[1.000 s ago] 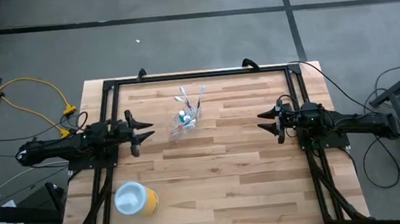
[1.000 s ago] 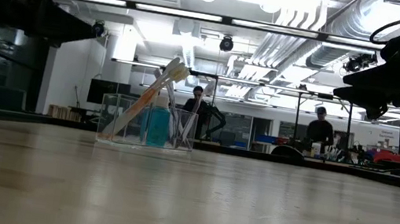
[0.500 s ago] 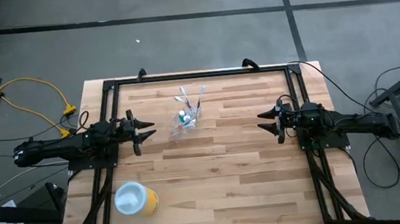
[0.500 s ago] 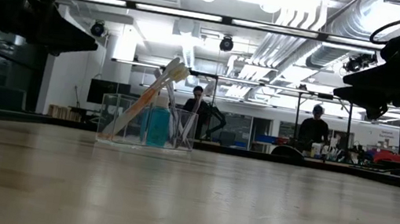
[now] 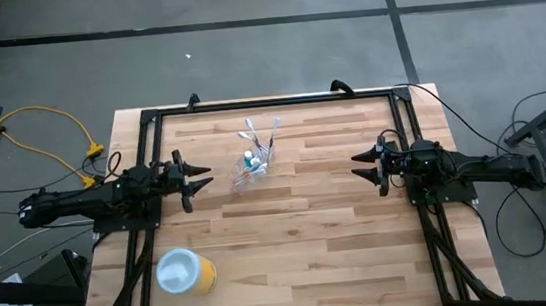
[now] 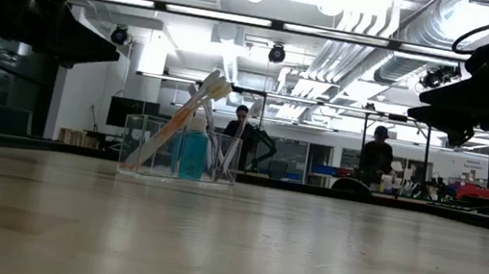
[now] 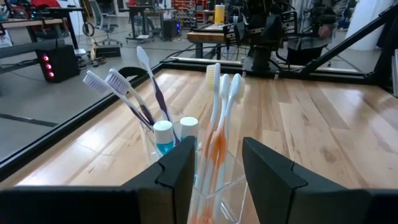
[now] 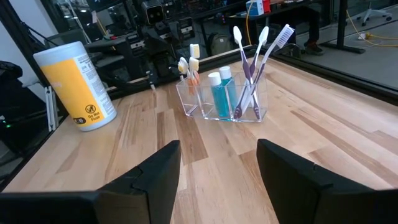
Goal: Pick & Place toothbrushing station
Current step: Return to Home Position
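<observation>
The clear organizer (image 5: 252,163) stands on the counter (image 5: 341,237) toward 11 o'clock from its middle. It is loaded, with orange toothbrushes (image 7: 214,140) at one end, purple toothbrushes (image 8: 252,84) at the other and two blue tubes (image 8: 219,93) between them. The left gripper (image 5: 201,178) sits at 9 o'clock, jaws partly open and empty, just beside the organizer. The right gripper (image 5: 358,166) waits at 3 o'clock, well apart, half open and empty. A yellow canister (image 5: 186,272) stands at 7 o'clock. The packing looks finished, so the risk lies in leaving. If the left arm swings sideways before backing straight toward 9 o'clock, an open finger could clip the leaning brush heads and tip or drag the light organizer.
</observation>
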